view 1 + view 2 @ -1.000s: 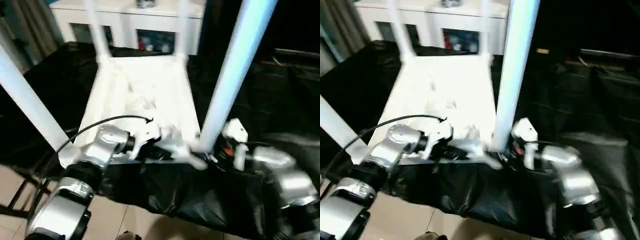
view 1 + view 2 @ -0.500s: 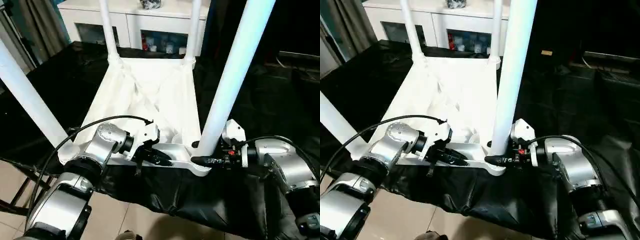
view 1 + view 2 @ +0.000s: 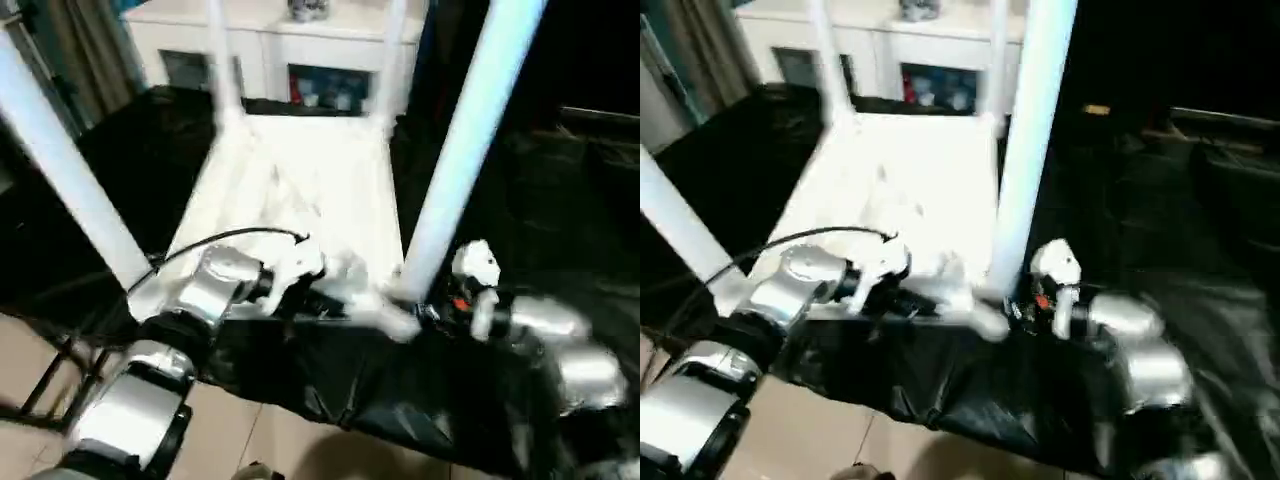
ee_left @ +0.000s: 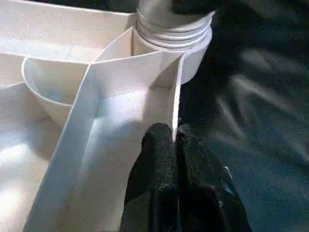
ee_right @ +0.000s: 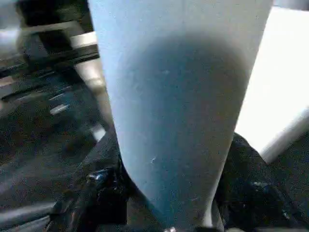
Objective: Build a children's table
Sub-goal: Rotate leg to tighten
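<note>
The white tabletop (image 3: 300, 190) lies ribbed underside up on the black-covered work table (image 3: 560, 200). Four white legs stand in its corner sockets: near right leg (image 3: 450, 160), near left leg (image 3: 70, 170), and two far legs (image 3: 222, 60). My left gripper (image 3: 325, 300) is at the near rim; in the left wrist view its fingers (image 4: 157, 159) are shut on the thin rim wall (image 4: 176, 96) close to the near right socket (image 4: 174, 34). My right gripper (image 3: 430, 312) is shut around the base of the near right leg (image 5: 178, 111), one finger (image 5: 96, 193) on each side.
A white glass-door cabinet (image 3: 270, 45) stands behind the work table. The table's front edge runs just below my grippers, with tiled floor (image 3: 250, 440) under it. A black cable (image 3: 240, 236) arcs over my left wrist. Crumpled black cloth (image 3: 400, 390) hangs over the front.
The head views have shifted and blurred with camera motion. Both grippers keep the same holds on the rim and the near right leg.
</note>
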